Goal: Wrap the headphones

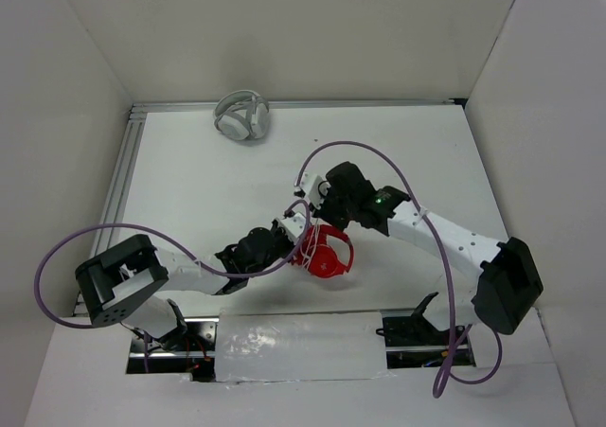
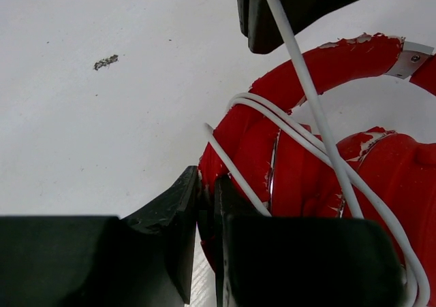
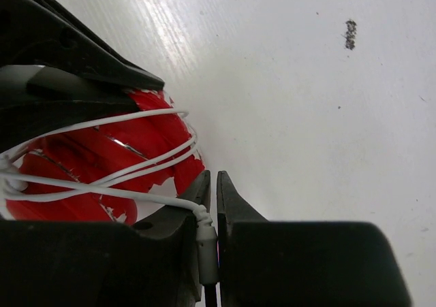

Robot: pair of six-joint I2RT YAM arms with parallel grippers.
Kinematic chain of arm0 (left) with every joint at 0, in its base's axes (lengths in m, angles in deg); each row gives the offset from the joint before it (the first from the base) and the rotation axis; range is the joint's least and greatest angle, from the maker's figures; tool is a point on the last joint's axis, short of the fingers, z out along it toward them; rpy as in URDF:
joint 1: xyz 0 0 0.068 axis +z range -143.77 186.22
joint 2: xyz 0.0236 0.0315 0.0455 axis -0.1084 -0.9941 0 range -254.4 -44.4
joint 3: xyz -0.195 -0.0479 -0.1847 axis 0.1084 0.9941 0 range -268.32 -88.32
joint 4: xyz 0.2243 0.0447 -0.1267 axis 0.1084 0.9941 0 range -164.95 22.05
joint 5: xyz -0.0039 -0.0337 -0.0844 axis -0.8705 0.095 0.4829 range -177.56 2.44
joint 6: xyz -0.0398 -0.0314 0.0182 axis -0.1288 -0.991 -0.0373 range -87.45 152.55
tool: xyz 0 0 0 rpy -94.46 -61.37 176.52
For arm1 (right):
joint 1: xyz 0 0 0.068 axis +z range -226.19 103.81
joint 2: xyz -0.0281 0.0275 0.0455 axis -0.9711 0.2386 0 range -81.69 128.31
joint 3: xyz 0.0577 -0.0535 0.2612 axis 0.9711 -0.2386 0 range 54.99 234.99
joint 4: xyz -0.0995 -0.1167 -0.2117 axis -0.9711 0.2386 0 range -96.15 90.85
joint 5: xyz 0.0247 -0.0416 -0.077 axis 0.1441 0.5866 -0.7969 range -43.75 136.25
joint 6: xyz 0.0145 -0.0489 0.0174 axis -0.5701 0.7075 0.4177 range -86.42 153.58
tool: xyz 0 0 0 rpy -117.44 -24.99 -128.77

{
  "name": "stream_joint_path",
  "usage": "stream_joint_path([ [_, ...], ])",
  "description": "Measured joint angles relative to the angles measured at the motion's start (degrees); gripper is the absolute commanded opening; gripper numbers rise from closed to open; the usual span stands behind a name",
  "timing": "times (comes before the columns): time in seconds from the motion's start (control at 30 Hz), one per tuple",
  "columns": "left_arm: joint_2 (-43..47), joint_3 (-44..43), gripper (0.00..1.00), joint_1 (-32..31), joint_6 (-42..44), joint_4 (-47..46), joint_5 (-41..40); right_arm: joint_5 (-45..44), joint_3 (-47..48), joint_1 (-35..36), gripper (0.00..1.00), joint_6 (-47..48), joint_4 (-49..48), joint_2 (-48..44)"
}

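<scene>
Nearly done, we judge. Closest to the near edge of the table point(image 1: 189, 181), our left gripper point(image 2: 206, 184) has its jaws narrow, seemingly pinching an ear cup rim of the headphones point(image 1: 327, 257). These lie just nearward of the table's middle. Right behind them, our right gripper point(image 3: 211, 181) is clamped on the plug point(image 3: 204, 244) of the cable point(image 2: 300, 69). At least three strands already cross the folded cups, so only the short tail at the plug looks left to wind or tuck. At the table's far edge sits a white pair point(image 1: 242, 115), untouched. We count two arms, two grippers, one red set, one cable and one white pair.
</scene>
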Motion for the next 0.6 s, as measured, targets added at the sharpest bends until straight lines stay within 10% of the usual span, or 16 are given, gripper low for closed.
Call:
stream_joint_path([
  [0.6, -1.7, -1.4, 0.0, 0.0, -0.3, 3.1, 1.1, 11.1, -0.7, -8.1, 0.11, -1.8, -1.4, 12.0],
])
